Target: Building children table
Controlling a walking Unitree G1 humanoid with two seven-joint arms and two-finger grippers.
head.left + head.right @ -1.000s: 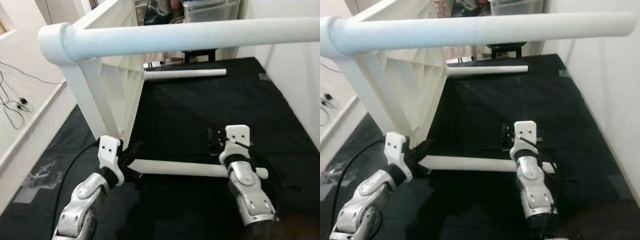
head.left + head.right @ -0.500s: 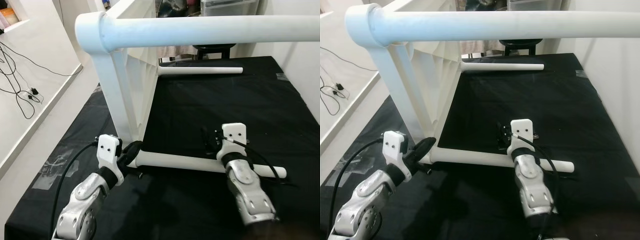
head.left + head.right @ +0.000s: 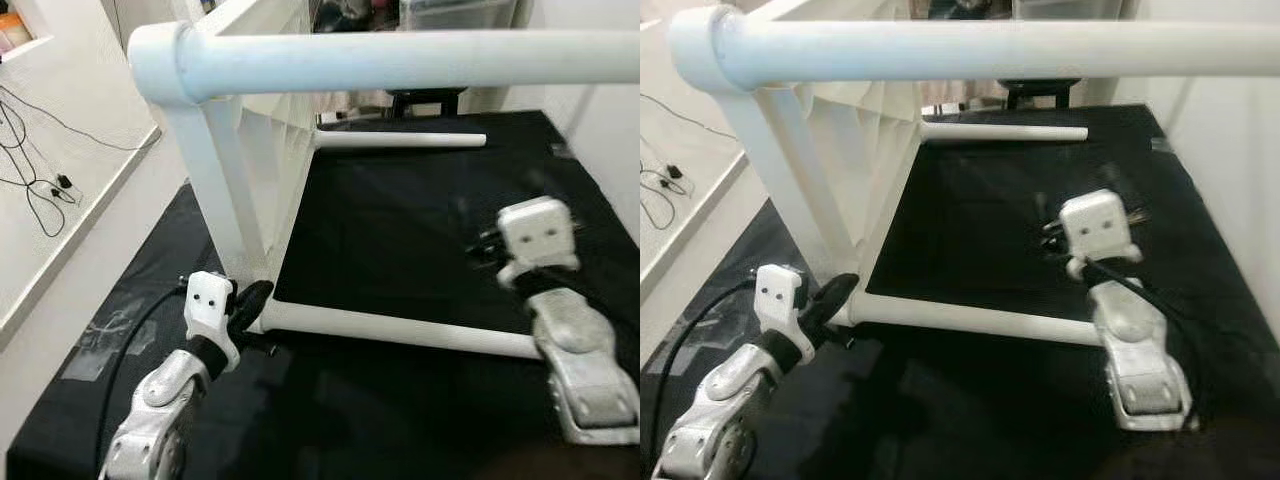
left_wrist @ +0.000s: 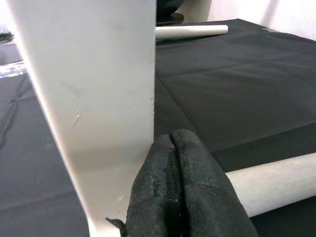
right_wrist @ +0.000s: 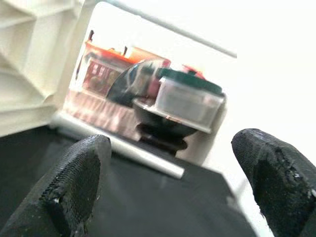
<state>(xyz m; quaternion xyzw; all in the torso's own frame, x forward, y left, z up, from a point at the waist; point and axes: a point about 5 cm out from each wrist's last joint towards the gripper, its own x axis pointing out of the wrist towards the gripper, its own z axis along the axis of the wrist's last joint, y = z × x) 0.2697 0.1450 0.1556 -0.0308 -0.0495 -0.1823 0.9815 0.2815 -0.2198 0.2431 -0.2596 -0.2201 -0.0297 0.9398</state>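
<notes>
The white children's table [image 3: 262, 165] lies on its side on a black mat [image 3: 420, 220]. One white tube leg [image 3: 420, 60] juts out across the top of the view. A lower leg [image 3: 400, 333] lies along the mat, and a third leg [image 3: 400, 141] lies at the back. My left gripper [image 3: 250, 298] is shut, its fingertips [image 4: 173, 192] pressed together against the corner where the lower leg meets the table. My right gripper [image 5: 173, 177] hangs open above the mat, apart from the lower leg, with nothing between its fingers [image 5: 74, 182].
A white wall [image 3: 610, 110] runs close along the mat's right side. Bare floor and a white wall with black cables [image 3: 40, 190] lie to the left. A clear storage box [image 5: 190, 101] on a black stand [image 3: 425, 100] sits beyond the far end of the mat.
My right gripper has come up off the lower leg and moved to the right, blurred by motion. The left gripper stays at the leg's joint. The camera has shifted a little.
</notes>
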